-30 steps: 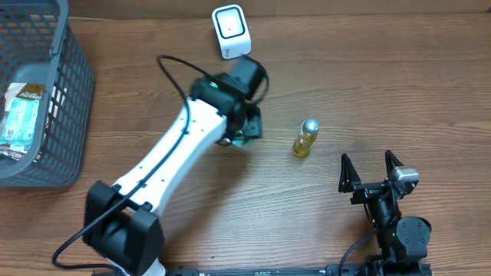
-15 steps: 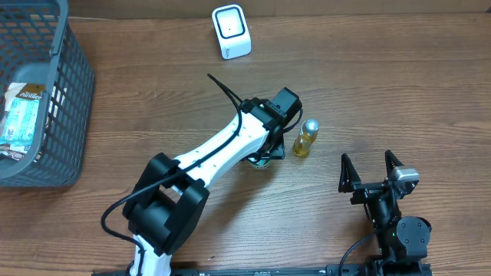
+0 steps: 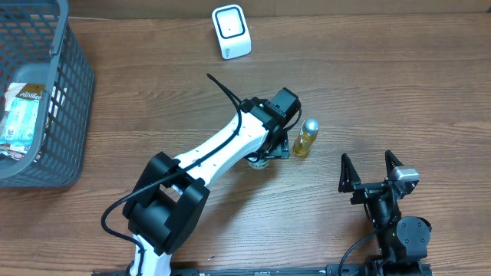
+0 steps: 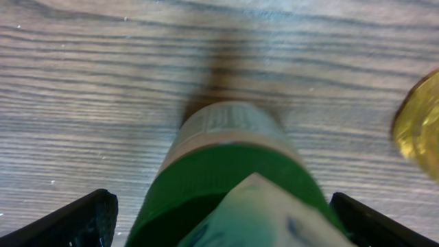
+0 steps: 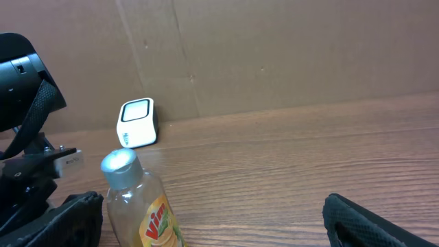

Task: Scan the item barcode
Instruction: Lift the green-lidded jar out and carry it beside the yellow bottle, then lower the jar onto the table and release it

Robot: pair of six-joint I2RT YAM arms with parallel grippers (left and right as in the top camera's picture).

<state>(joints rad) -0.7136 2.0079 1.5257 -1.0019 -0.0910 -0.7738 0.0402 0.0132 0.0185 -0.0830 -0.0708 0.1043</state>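
The item (image 4: 233, 171) is a jar with a green lid and a printed pale label. It stands on the table between the spread fingers (image 4: 75, 219) of my left gripper (image 4: 226, 216), with a gap on each side. From overhead the jar (image 3: 258, 162) peeks out under the left gripper (image 3: 270, 151), which is open. The white scanner (image 3: 231, 31) stands at the far edge of the table and also shows in the right wrist view as the scanner (image 5: 137, 123). My right gripper (image 3: 372, 170) stands open near the front right with nothing in it.
A yellow Vim bottle (image 3: 305, 138) with a silver cap stands just right of the left gripper; the right wrist view has the bottle (image 5: 140, 199) close to its left finger. A grey basket (image 3: 73, 100) holding packets sits at the far left.
The left arm swung from beside the scanner toward the right, down beside the yellow bottle. Its jaws spread wide and the jar now stands free on the table. The right arm has not moved.
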